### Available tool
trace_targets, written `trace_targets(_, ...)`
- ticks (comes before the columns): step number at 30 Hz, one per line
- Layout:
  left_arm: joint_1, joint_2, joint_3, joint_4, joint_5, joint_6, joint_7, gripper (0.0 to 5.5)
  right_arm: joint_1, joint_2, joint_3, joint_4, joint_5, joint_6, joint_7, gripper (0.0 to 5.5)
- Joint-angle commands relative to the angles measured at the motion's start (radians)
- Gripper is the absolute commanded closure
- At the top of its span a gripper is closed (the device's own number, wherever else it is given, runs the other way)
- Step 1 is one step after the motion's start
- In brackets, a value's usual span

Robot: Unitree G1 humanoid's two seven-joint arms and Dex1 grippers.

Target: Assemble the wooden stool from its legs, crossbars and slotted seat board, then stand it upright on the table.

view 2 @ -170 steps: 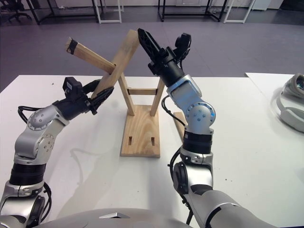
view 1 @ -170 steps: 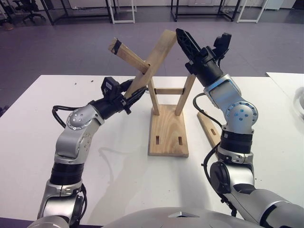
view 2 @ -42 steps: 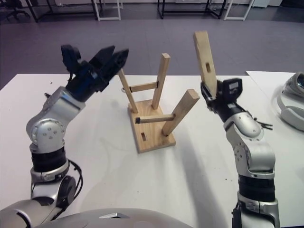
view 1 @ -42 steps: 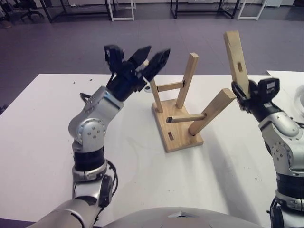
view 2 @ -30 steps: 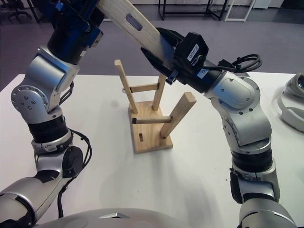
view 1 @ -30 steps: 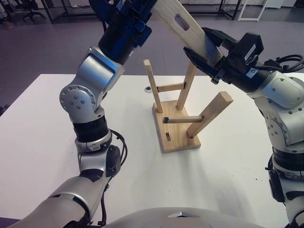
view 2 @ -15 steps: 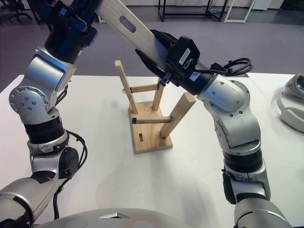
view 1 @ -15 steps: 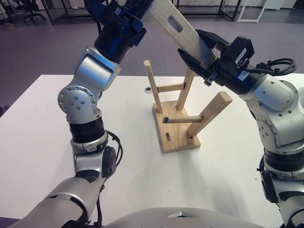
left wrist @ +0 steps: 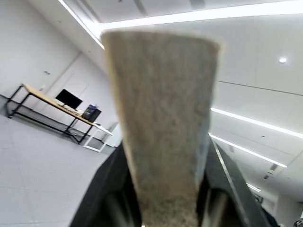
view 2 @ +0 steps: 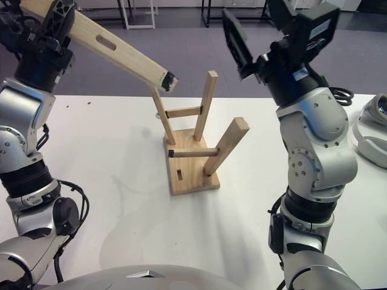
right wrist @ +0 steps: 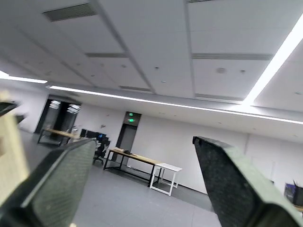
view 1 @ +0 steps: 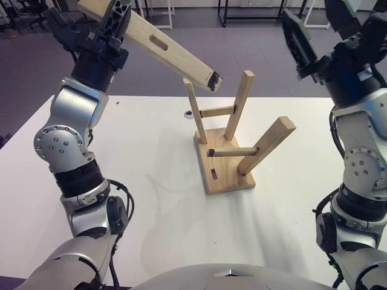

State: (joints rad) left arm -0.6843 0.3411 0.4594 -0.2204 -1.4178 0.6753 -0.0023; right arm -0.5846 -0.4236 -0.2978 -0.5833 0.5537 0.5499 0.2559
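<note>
Fingers of the left arm clamp one end of a pale slotted wooden leg; its long axis slants down rightward, free tip near the upright legs on the wooden seat board on the white surface. Right arm's fingers gape empty opposite.

Nothing legible: the white label on the right arm and the green sign over a doorway are too small.
</note>
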Motion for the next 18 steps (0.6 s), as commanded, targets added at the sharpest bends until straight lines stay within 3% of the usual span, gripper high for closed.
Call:
trace_targets(1, 0.082, 0.044, 0.017, -0.046, -0.015, 0.019, 0.025, 4.47, 0.069, -0.025, -0.058, 0.004, 0.007, 0.051, -0.045, 1.69)
trace_targets(5, 0.228, 0.066, 0.023, -0.131, 0.002, 0.021, 0.061, 4.47, 0.295, -0.015, -0.109, 0.098, -0.034, 0.055, -0.049, 1.69)
trace_targets(12, 0.473, 0.046, -0.081, -0.261, 0.157, 0.014, 0.093, 4.48, 0.424, -0.002, -0.022, 0.203, -0.095, 0.107, -0.051, 1.69)
trace_targets(15, 0.539, -0.079, -0.177, -0.271, 0.208, -0.011, 0.177, 4.48, 0.476, 0.001, 0.217, 0.356, -0.247, 0.116, -0.036, 1.69)
trace_targets(18, 0.595, -0.156, -0.216, -0.299, 0.247, -0.039, 0.235, 4.48, 0.476, -0.004, 0.348, 0.452, -0.346, 0.071, -0.004, 1.69)
